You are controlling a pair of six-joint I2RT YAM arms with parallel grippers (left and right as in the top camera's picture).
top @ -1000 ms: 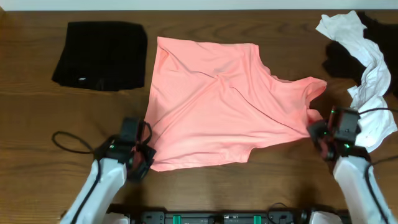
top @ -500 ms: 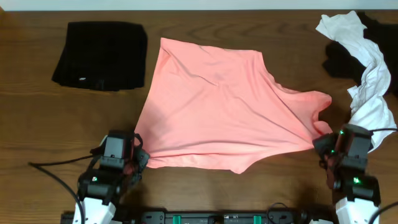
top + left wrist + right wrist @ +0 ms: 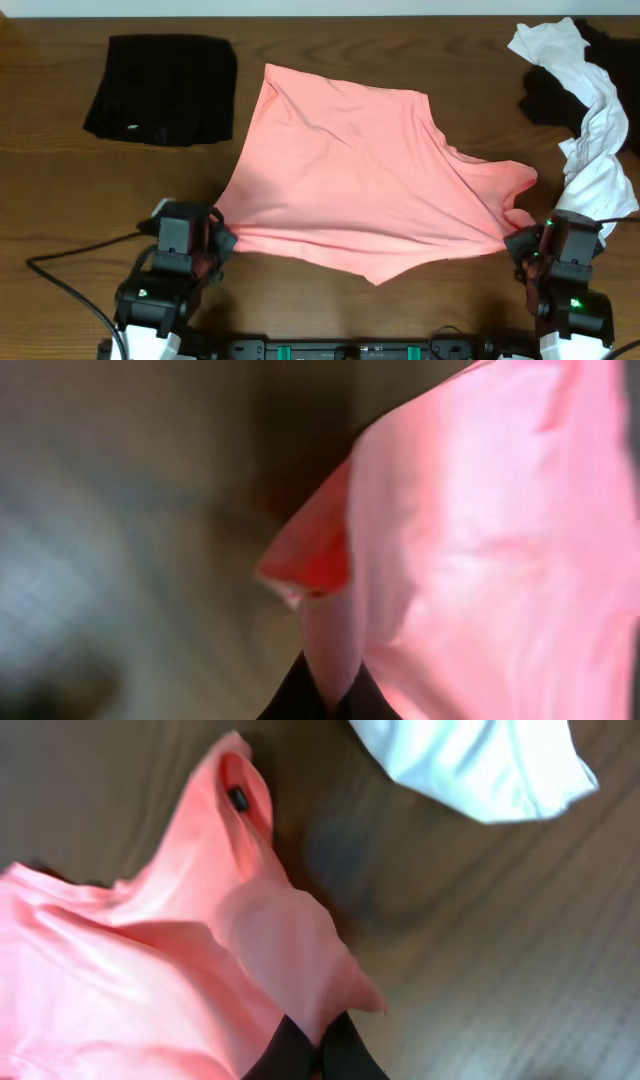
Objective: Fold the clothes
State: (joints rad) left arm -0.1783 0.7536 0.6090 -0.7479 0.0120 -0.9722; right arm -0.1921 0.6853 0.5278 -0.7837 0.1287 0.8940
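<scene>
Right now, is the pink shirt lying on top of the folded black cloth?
No, the pink shirt lies beside the folded black cloth, with a strip of bare table showing between them.

Three views: one above, two at the wrists.
The overhead camera looked straight down on the whole bench (image 3: 60, 190), its near edge at the bottom. The left wrist camera sat very close to the pink T-shirt (image 3: 500, 540), blurred, facing its near left corner; the right wrist camera looked down closely at the near right corner, with white cloth (image 3: 470, 760) beyond. All three shared that shirt.
</scene>
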